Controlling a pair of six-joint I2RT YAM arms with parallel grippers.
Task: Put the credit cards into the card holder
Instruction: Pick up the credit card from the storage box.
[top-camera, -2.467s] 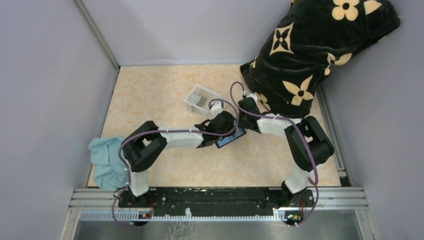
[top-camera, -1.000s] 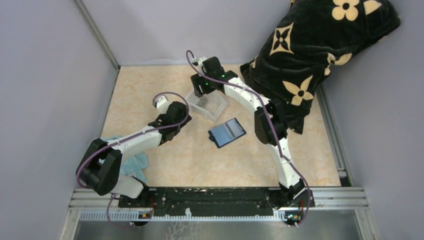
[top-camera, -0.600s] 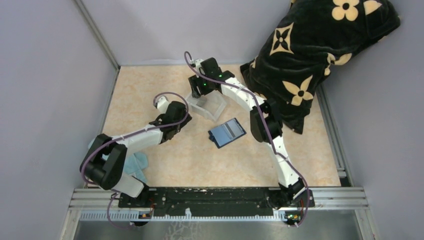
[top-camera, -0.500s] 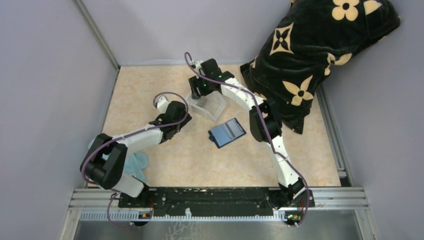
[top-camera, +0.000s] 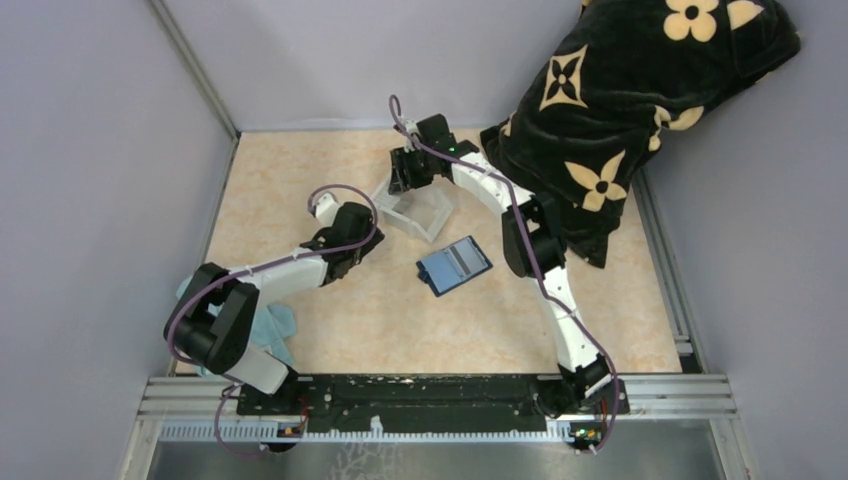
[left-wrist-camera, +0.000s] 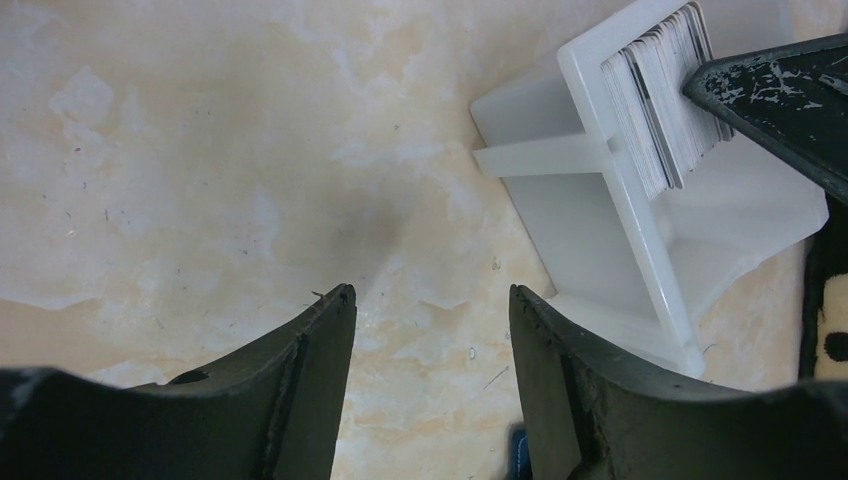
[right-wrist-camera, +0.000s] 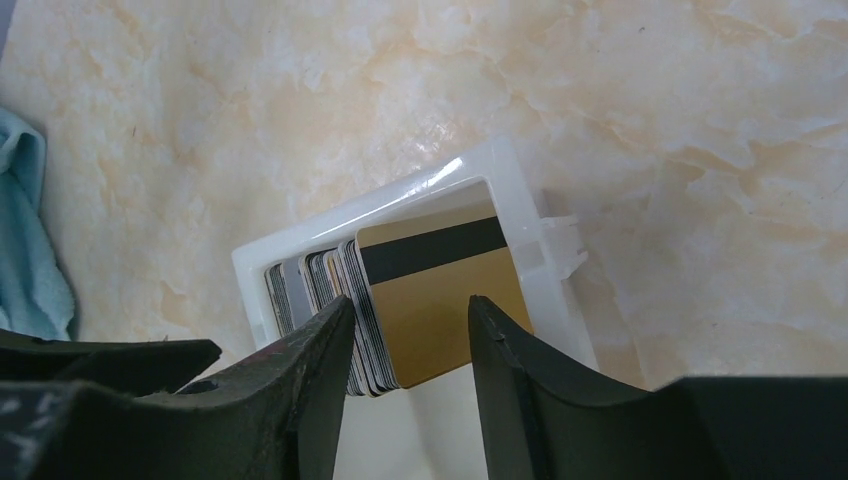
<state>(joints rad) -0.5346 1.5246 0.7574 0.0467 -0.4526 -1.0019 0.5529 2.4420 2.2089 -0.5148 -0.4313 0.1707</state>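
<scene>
The credit cards (right-wrist-camera: 440, 290) stand on edge in the white tray (right-wrist-camera: 330, 222), gold one foremost, the right gripper (right-wrist-camera: 410, 300) over them with jaws apart. The navy card holder (top-camera: 454, 265) lies open on the desk (top-camera: 300, 170) nearby; the left gripper (left-wrist-camera: 430, 295) hovers beside the tray, jaws apart and empty.

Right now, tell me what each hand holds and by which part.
Nothing. The left hand is open over the table; the right hand is open above the credit cards standing in the white tray, gripping none.

tray (left-wrist-camera: 630, 215) ahead-right of left jaws | bare tabletop (left-wrist-camera: 200, 150) ahead-left (passable) | blanket (top-camera: 620, 100) blocks far right
</scene>
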